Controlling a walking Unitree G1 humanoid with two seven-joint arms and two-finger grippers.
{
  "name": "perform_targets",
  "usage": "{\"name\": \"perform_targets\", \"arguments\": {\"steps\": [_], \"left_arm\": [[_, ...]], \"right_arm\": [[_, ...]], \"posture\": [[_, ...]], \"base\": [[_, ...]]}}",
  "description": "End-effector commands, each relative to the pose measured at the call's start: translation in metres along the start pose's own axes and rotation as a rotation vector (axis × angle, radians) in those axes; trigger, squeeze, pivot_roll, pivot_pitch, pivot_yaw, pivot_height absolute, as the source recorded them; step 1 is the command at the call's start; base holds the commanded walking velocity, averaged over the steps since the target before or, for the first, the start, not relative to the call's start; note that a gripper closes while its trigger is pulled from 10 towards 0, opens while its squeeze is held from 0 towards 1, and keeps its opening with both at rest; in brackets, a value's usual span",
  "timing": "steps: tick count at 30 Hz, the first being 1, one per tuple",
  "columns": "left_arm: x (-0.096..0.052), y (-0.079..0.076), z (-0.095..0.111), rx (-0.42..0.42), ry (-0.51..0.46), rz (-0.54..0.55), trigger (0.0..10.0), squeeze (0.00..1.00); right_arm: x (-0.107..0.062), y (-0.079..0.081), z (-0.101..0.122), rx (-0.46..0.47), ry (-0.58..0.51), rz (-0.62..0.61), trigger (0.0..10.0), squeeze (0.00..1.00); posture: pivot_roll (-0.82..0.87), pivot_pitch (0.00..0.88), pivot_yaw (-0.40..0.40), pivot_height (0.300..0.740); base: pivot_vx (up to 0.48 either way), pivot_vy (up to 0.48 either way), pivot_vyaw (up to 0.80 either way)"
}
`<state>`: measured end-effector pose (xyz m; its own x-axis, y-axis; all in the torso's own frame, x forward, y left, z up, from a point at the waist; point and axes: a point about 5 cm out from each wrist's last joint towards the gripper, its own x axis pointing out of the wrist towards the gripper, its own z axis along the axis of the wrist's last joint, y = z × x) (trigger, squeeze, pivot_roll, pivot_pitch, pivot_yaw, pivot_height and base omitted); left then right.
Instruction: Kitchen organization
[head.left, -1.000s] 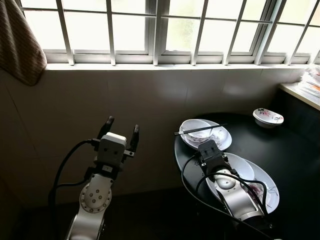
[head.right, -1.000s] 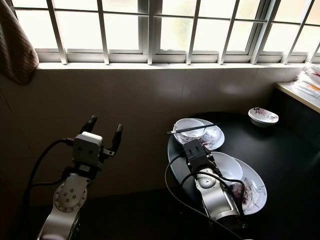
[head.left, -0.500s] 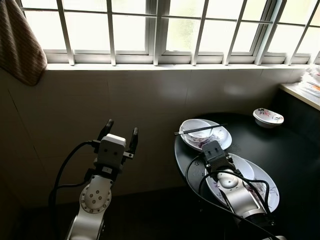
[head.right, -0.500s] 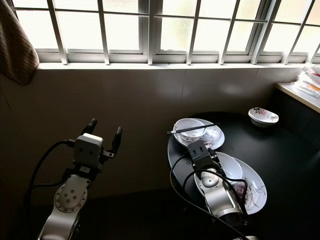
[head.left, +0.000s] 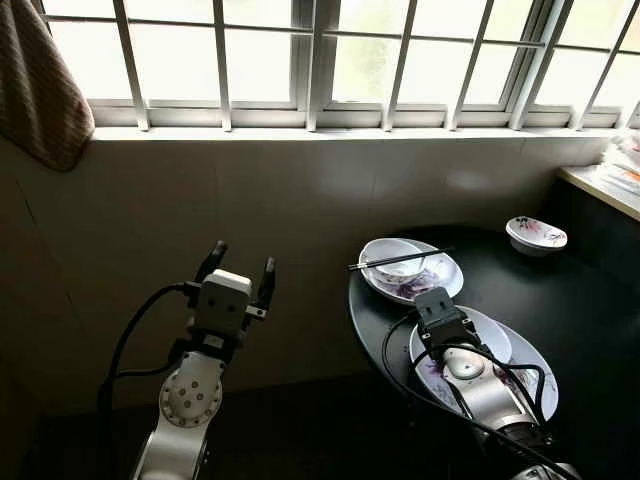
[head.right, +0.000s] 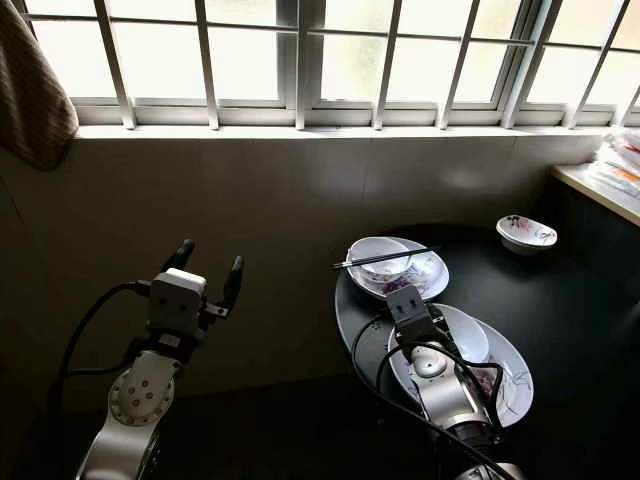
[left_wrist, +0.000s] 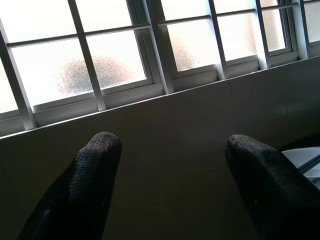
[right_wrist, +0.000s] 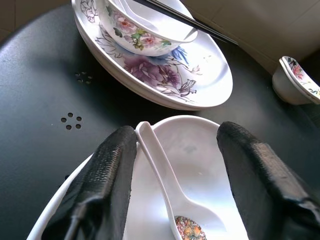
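We take the white ceramic spoon (right_wrist: 167, 190) as the thing in hand: it lies in a plain white bowl (right_wrist: 200, 150) that sits on a flowered oval plate (head.left: 530, 365) at the near edge of the round black counter (head.left: 590, 300). The step looks like collecting used tableware for stacking. Our right claw (right_wrist: 172, 165) hovers just above the bowl, fingers spread to either side of the spoon's handle and pinching nothing. Next we would need to lower and close on the handle without tipping the bowl. Just beyond stands a flowered bowl (right_wrist: 135, 30) on a second flowered plate (right_wrist: 200, 85), with black chopsticks (head.left: 400, 259) across it. Our left claw (head.left: 240, 268) is raised off the counter towards the tiled wall (head.left: 300, 200), fingers apart and empty.
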<state>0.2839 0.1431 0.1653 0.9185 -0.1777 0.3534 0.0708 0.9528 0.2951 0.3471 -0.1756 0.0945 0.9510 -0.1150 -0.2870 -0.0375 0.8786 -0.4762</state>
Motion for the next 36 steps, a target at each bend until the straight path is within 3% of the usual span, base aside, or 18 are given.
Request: {"name": "perform_targets", "arguments": {"steps": [1,2,3,4,5,19,27,28,29,30,32,33,36], "left_arm": [[-0.001,-0.002,-0.003,0.006,0.011,-0.010,10.0,0.00],[-0.001,-0.002,-0.003,0.006,0.011,-0.010,10.0,0.00],[-0.001,-0.003,-0.004,0.008,0.014,-0.013,10.0,0.00],[-0.002,-0.003,-0.005,0.009,0.015,-0.014,10.0,0.00],[-0.002,-0.003,-0.005,0.010,0.017,-0.015,10.0,0.00],[-0.006,-0.003,-0.013,0.024,0.044,-0.028,10.0,0.00],[-0.008,-0.005,-0.016,0.027,0.053,-0.033,10.0,0.00],[-0.008,-0.005,-0.016,0.027,0.053,-0.034,10.0,0.00],[-0.008,-0.005,-0.016,0.027,0.054,-0.035,10.0,0.00],[-0.008,-0.005,-0.017,0.028,0.055,-0.035,10.0,0.00],[-0.008,-0.005,-0.017,0.028,0.055,-0.035,10.0,0.00],[-0.008,-0.005,-0.017,0.030,0.055,-0.035,10.0,0.00],[-0.008,-0.004,-0.017,0.032,0.057,-0.034,10.0,0.00]], "right_arm": [[0.002,-0.006,0.001,0.027,-0.008,-0.021,4.9,0.00],[0.002,-0.006,0.001,0.027,-0.008,-0.021,4.9,0.00],[0.003,-0.006,0.000,0.036,-0.016,-0.019,1.8,0.00],[0.003,-0.006,0.000,0.037,-0.019,-0.017,1.8,0.00],[0.003,-0.005,0.000,0.042,-0.020,-0.013,0.0,0.00],[0.004,-0.002,-0.006,0.077,-0.020,-0.022,0.0,0.00],[0.001,0.001,0.013,0.110,-0.108,-0.064,0.0,0.00],[0.000,0.003,0.015,0.114,-0.115,-0.059,1.9,0.00],[-0.001,0.005,0.017,0.112,-0.120,-0.056,4.9,0.00],[-0.001,0.007,0.019,0.126,-0.123,-0.049,10.0,0.00],[-0.001,0.005,0.021,0.169,-0.137,-0.047,10.0,0.00],[-0.002,0.000,0.025,0.226,-0.183,-0.033,10.0,1.00],[-0.003,-0.005,0.031,0.252,-0.235,-0.008,10.0,1.00]], "posture": [[0.03,0.000,-0.076,0.736],[0.03,0.000,-0.076,0.736],[0.03,0.000,-0.075,0.736],[0.03,0.000,-0.075,0.736],[0.03,0.000,-0.074,0.736],[0.03,0.000,-0.070,0.736],[0.03,0.000,-0.067,0.736],[0.03,0.000,-0.066,0.736],[0.03,0.000,-0.066,0.736],[0.03,0.000,-0.068,0.736],[0.03,0.000,-0.068,0.736],[0.03,0.000,-0.069,0.736],[0.03,0.000,-0.068,0.736]], "base": [[0.000,0.000,0.00],[0.000,0.000,0.00],[0.000,0.000,0.00],[0.000,0.000,0.00],[0.000,0.000,0.00],[0.000,0.000,0.00],[0.000,0.000,0.00],[0.000,0.000,0.00],[0.000,0.000,0.00],[0.000,0.000,0.00],[0.000,0.000,0.00],[0.000,0.000,0.00],[0.000,0.000,0.00]]}}
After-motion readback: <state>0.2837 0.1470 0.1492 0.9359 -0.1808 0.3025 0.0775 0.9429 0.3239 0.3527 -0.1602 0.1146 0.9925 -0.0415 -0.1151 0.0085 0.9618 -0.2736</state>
